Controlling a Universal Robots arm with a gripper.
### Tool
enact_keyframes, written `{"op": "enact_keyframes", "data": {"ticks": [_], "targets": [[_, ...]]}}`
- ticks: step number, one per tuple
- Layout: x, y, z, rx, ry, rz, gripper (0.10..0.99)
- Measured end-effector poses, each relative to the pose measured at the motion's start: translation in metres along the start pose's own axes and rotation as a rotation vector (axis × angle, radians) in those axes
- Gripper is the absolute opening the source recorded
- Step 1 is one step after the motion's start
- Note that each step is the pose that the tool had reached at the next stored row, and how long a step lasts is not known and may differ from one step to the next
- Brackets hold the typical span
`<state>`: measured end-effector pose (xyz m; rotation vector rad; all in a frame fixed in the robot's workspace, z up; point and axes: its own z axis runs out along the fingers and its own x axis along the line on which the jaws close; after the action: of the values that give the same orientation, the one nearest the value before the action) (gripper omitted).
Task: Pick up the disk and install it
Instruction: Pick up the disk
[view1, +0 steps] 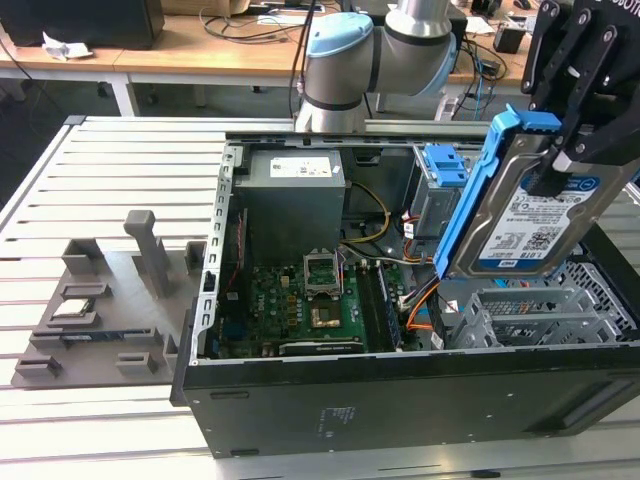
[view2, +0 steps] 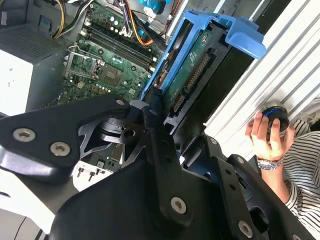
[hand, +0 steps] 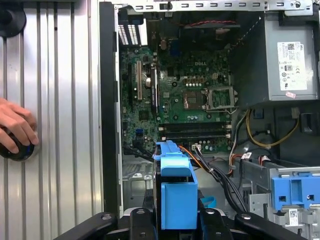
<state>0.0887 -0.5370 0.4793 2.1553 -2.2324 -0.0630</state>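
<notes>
Held the disk (view1: 530, 215) aloft on the exterior view's right, pinched in the end effector (view1: 556, 166). Closed the black fingers (view1: 548, 180) onto the upper part of the silver body, narrowed to the thickness of the drive and no further. Hung tilted, labelled face toward the exterior camera, lower end over the perforated drive cage (view1: 540, 315) in the near right of the open computer case (view1: 400, 400). Wore a blue carrier rail (view1: 468, 195) along the left edge and across the top. Showed the green circuit-board side of the disk (view2: 195, 75) in the second wrist view, clamped at the end effector (view2: 152, 112), above the motherboard (view2: 107, 65). Looked down, in the first wrist view, past the blue end of the disk (hand: 175, 195) and the end effector (hand: 175, 221) onto the motherboard (hand: 195, 100) and orange and black cables (hand: 215, 167). Sat deeper in the case: a grey power supply (view1: 295, 195) at the far left and a second blue carrier (view1: 445, 165) just left of the raised disk. Lay right beside the case, to its left, on the slatted metal counter (view1: 120, 160): a grey fixture tray (view1: 110, 300) with a small square chip (view1: 75, 308). Rested a person's hand (view2: 267, 135) on a round black knob (view2: 277, 114) on the counter beside the case, with a striped sleeve (view2: 300, 175) behind the wrist.
</notes>
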Motion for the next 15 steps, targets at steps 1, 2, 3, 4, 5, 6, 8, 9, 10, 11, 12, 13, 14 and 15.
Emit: {"op": "enact_keyframes", "data": {"ticks": [1, 2, 3, 4, 5, 6, 8, 9, 10, 11, 12, 13, 14, 15], "targets": [[-0.0001, -0.0021, 0.0003, 0.000, 0.0003, 0.000, 0.365], [-0.0001, -0.0040, 0.0007, 0.000, 0.0005, 0.000, 0.365], [-0.0002, -0.0052, 0.0009, 0.000, 0.0009, 0.000, 0.365], [-0.0003, -0.0069, 0.0014, -0.001, 0.0016, 0.000, 0.365], [-0.0003, -0.0080, 0.0017, -0.001, 0.0023, 0.000, 0.365], [-0.0003, -0.0087, 0.0020, -0.001, 0.0027, 0.000, 0.365], [-0.0004, -0.0102, 0.0025, -0.001, 0.0035, 0.000, 0.365], [-0.0004, -0.0114, 0.0030, -0.001, 0.0041, 0.000, 0.365], [-0.0004, -0.0123, 0.0033, -0.001, 0.0043, 0.000, 0.365], [-0.0004, -0.0132, 0.0036, -0.001, 0.0043, 0.000, 0.365], [-0.0005, -0.0144, 0.0040, -0.001, 0.0046, 0.000, 0.365], [-0.0006, -0.0157, 0.0045, -0.001, 0.0050, 0.000, 0.365], [-0.0006, -0.0166, 0.0048, -0.001, 0.0053, 0.000, 0.365], [-0.0006, -0.0172, 0.0050, -0.001, 0.0056, 0.000, 0.365]]}}
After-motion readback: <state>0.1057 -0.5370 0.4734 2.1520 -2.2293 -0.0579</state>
